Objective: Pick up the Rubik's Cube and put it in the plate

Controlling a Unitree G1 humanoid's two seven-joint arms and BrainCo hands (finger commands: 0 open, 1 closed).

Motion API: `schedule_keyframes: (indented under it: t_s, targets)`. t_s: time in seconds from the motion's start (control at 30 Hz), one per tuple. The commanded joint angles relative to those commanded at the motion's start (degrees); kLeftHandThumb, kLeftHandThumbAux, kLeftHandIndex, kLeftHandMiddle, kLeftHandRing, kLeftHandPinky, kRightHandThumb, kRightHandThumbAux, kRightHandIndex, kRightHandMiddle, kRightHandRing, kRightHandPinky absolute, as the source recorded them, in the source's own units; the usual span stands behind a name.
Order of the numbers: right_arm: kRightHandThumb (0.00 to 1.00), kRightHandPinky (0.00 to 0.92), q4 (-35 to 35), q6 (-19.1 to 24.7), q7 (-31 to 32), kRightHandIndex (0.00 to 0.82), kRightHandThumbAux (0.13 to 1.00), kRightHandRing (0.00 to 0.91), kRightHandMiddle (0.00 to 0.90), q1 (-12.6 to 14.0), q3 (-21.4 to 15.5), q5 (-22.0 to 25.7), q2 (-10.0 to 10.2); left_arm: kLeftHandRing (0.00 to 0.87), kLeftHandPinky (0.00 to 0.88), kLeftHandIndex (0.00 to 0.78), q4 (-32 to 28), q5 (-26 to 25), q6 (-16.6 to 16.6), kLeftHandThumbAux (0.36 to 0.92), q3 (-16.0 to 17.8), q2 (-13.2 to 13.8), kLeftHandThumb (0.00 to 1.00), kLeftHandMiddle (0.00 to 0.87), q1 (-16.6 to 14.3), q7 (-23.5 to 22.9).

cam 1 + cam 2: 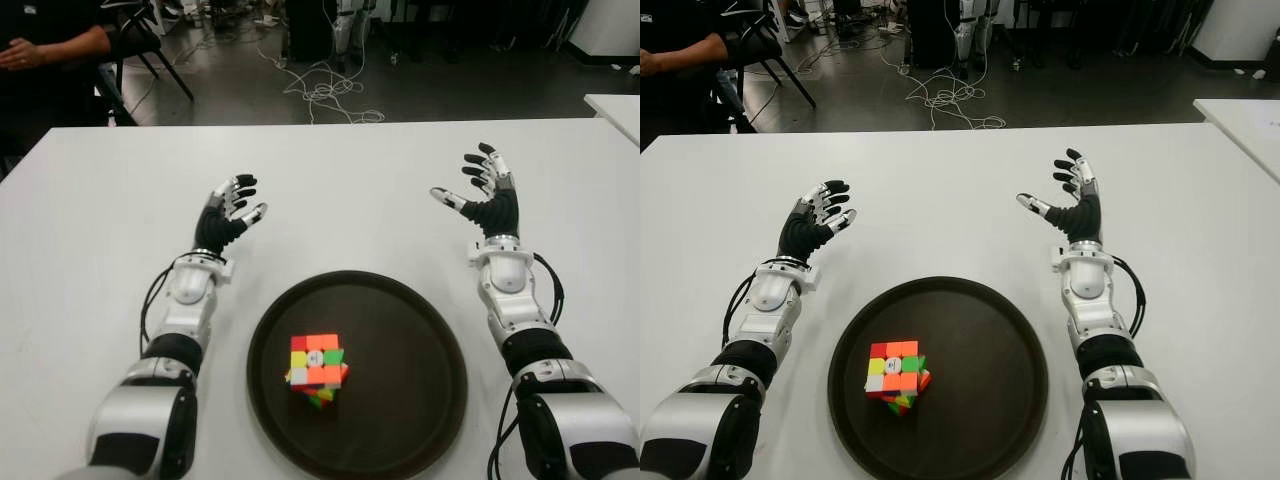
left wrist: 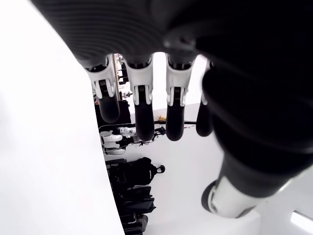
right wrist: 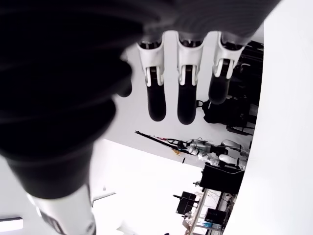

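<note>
Since the Rubik's Cube (image 1: 317, 368) is seen lying inside the dark round plate (image 1: 420, 340), left of its middle and lying flat with its lower layers twisted, the placing is judged to be done already, and what is left is judged to be no more than keeping both hands out of the way. That is best done by holding the arms wide of the plate's rim, so that no forearm or cable is dragged across it and the cube is not nudged; any retreat should be made along the white table (image 1: 90, 200), away from the plate rather than over it.

The left hand (image 1: 229, 213) is shown beyond the plate and to its left, over the table, with the palm turned inward and the fingers spread loosely; nothing is held in it. The right hand (image 1: 484, 193) is shown beyond the plate and to its right, raised at the wrist, with the fingers fanned upward and the thumb stretched toward the middle; it too is empty. In both wrist views the fingers are seen extended with nothing between them. A seated person (image 1: 40, 50) is glimpsed past the table's far left corner
</note>
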Motion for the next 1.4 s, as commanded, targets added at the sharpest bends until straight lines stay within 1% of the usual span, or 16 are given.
schedule_keyframes:
  t_s: [0.27, 0.43, 0.63, 0.83, 1.03, 1.17, 1.27, 1.4]
  targets:
    - [0.030, 0.215, -0.4, 0.4, -0.1, 0.158, 0.831, 0.235, 0.255, 0.2, 0.0, -0.2, 0.2, 0.170, 0.121, 0.204, 0.0, -0.1, 0.0, 0.785, 0.1, 0.1, 0.016, 0.204, 0.1, -0.1]
    - [0.033, 0.220, -0.4, 0.4, -0.6, 0.159, 0.834, 0.236, 0.255, 0.3, 0.1, -0.6, 0.4, 0.170, 0.126, 0.211, 0.1, -0.2, -0.1, 0.789, 0.2, 0.2, 0.033, 0.211, 0.3, -0.5]
    - [0.020, 0.223, -0.1, 0.1, -1.2, 0.156, 0.832, 0.237, 0.253, 0.3, 0.3, -1.0, 0.2, 0.166, 0.121, 0.210, 0.3, -0.3, 0.0, 0.776, 0.3, 0.1, 0.038, 0.204, 0.3, -1.0]
    - [0.006, 0.205, 0.8, 0.1, -1.3, 0.153, 0.818, 0.236, 0.253, -0.4, 0.0, -0.8, 0.0, 0.165, 0.119, 0.202, 0.7, -0.2, 0.1, 0.795, 0.2, 0.1, 0.022, 0.199, 0.0, -1.5]
    - [0.021, 0.180, 1.7, 0.3, -0.9, 0.152, 0.820, 0.231, 0.252, -1.1, -0.1, -0.4, -0.1, 0.163, 0.127, 0.201, 1.3, -1.0, 0.1, 0.804, 0.9, -0.2, 0.028, 0.197, -0.4, -1.8]
    - [0.030, 0.166, 2.2, 0.4, -0.9, 0.152, 0.822, 0.227, 0.252, -1.4, -0.1, -0.4, -0.1, 0.165, 0.124, 0.209, 1.6, -1.4, 0.0, 0.795, 1.3, -0.1, 0.037, 0.203, -0.5, -2.2]
    - [0.032, 0.166, 2.4, 0.6, -1.1, 0.150, 0.827, 0.226, 0.253, -1.6, 0.0, -0.5, 0.0, 0.161, 0.101, 0.193, 1.5, -1.5, 0.1, 0.784, 1.4, 0.0, 0.027, 0.198, -0.5, -2.5]
    - [0.033, 0.170, 2.6, 0.7, -1.8, 0.155, 0.832, 0.226, 0.254, -1.8, 0.2, -0.9, 0.1, 0.165, 0.110, 0.186, 1.3, -1.5, 0.0, 0.783, 1.4, 0.2, 0.011, 0.198, -0.4, -2.7]
